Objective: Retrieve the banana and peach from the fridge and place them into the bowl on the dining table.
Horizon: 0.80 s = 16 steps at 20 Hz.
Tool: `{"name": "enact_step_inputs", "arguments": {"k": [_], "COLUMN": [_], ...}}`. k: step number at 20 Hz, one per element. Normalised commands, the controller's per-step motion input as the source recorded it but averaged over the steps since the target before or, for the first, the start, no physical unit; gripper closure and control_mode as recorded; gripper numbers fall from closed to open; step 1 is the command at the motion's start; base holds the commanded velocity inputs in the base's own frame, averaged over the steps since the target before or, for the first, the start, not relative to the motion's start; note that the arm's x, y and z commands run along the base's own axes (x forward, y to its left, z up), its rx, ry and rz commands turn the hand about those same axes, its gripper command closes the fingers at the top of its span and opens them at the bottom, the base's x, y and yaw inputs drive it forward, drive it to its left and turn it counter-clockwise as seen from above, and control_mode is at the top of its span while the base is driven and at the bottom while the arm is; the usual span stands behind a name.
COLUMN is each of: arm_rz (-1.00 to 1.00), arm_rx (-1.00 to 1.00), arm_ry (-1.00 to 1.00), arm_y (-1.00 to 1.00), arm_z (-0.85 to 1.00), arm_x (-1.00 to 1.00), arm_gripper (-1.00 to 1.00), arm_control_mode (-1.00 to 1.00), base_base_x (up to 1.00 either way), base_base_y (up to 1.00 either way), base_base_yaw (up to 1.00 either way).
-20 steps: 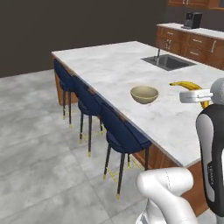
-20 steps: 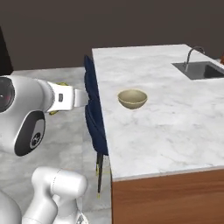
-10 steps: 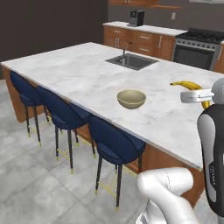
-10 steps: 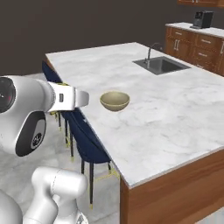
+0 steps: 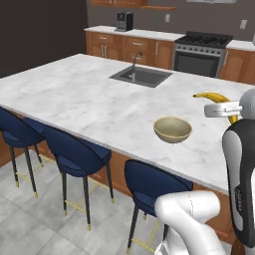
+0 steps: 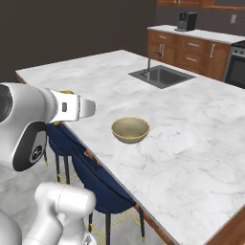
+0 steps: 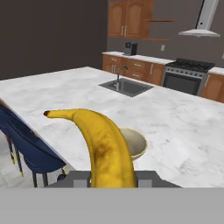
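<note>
My gripper (image 7: 111, 177) is shut on a yellow banana (image 7: 103, 144), whose brown-tipped end points away over the table. From the left base view the banana (image 5: 211, 96) sticks out of the gripper (image 5: 228, 112) above the dining table's right part. The yellow-tan bowl (image 5: 172, 129) stands empty on the white marble dining table (image 5: 74, 94), left of and below the held banana. The bowl (image 6: 130, 129) lies just ahead of the hand, near the table's stool-side edge, and the bowl (image 7: 136, 143) shows partly behind the banana. The peach and the fridge are out of view.
Blue stools (image 5: 74, 154) line the table's near edge. A steel sink with tap (image 5: 141, 75) is set in the table's far side. Behind it run wooden cabinets with a stove (image 5: 204, 55) and a coffee machine (image 5: 123, 21).
The base has driven and turned, so the whole scene has shifted and the table and bowl now sit more squarely ahead. The gripper has kept its hold on the banana.
</note>
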Motion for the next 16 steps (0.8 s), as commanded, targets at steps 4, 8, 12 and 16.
{"name": "enact_step_inputs", "arguments": {"k": [4,8,12,16], "arm_rz": [0.00,0.00,0.00,0.00], "arm_rx": [0.00,0.00,0.00,0.00], "arm_ry": [0.00,0.00,0.00,0.00], "arm_y": [0.00,0.00,0.00,0.00], "arm_z": [0.00,0.00,0.00,0.00], "arm_x": [0.00,0.00,0.00,0.00], "arm_gripper": [1.00,1.00,1.00,1.00], "arm_control_mode": [1.00,1.00,1.00,1.00], "base_base_x": [1.00,1.00,0.78,0.36], "base_base_y": [0.00,-0.13,-0.05,-0.03], "base_base_yaw": [-0.23,-0.14,-0.04,-0.01]}}
